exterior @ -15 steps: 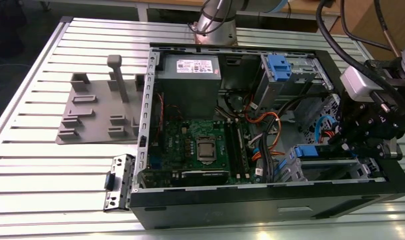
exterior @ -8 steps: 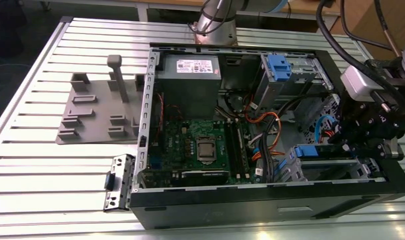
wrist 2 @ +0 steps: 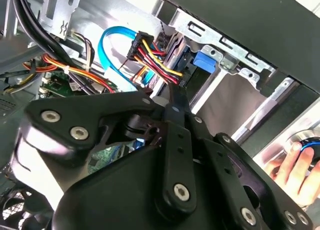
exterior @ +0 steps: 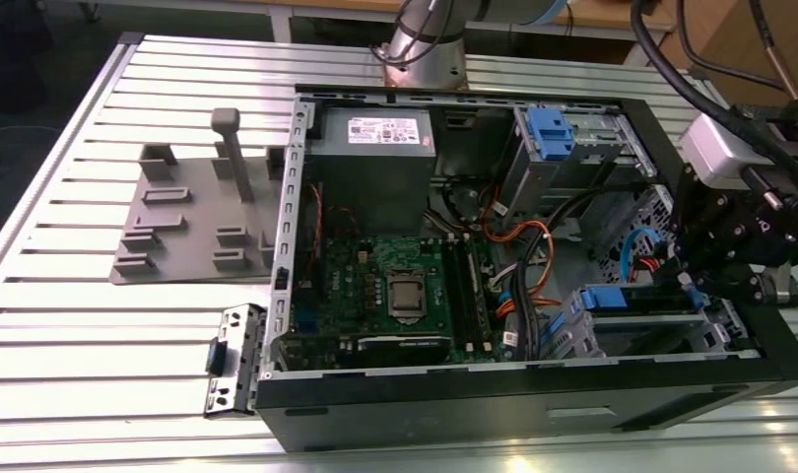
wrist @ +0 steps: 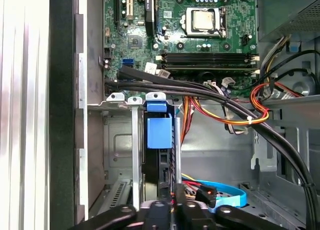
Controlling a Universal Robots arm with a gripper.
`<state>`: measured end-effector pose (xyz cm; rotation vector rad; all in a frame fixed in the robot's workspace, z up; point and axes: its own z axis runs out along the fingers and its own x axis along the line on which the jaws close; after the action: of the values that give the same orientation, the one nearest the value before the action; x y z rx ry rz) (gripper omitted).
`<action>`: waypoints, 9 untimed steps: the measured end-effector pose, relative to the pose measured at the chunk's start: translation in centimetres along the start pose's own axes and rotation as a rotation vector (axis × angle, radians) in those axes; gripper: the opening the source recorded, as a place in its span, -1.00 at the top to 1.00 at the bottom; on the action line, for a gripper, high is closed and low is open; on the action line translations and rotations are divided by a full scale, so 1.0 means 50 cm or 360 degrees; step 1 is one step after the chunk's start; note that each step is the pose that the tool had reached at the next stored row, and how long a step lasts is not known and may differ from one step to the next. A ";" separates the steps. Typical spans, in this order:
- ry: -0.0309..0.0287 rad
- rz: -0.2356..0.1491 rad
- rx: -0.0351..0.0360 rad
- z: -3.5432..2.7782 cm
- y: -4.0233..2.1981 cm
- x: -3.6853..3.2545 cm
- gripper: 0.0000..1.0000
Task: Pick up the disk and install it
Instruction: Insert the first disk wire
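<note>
I judge the install step nearly done: my claw (wrist: 167, 210), pressed together on the disk (wrist: 160, 155), only pushes against its end, the disk already sitting in the drive cage (wrist: 117, 140).
</note>
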<state>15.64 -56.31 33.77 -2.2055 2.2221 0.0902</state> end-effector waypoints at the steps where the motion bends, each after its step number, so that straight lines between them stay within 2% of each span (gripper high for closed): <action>1: -0.00020 0.0000 -0.0003 0.000 -0.002 0.000 0.79; 4: -0.00075 0.0001 -0.0019 0.000 -0.014 0.000 0.80; 7: -0.00092 0.0002 -0.0041 -0.001 -0.037 0.000 0.80; 8: -0.00100 0.0002 -0.0044 -0.002 -0.043 0.000 0.80; 9: -0.00109 0.0002 -0.0045 -0.009 -0.048 -0.001 0.80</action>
<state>18.05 -56.30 34.15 -2.2145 2.2326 0.1299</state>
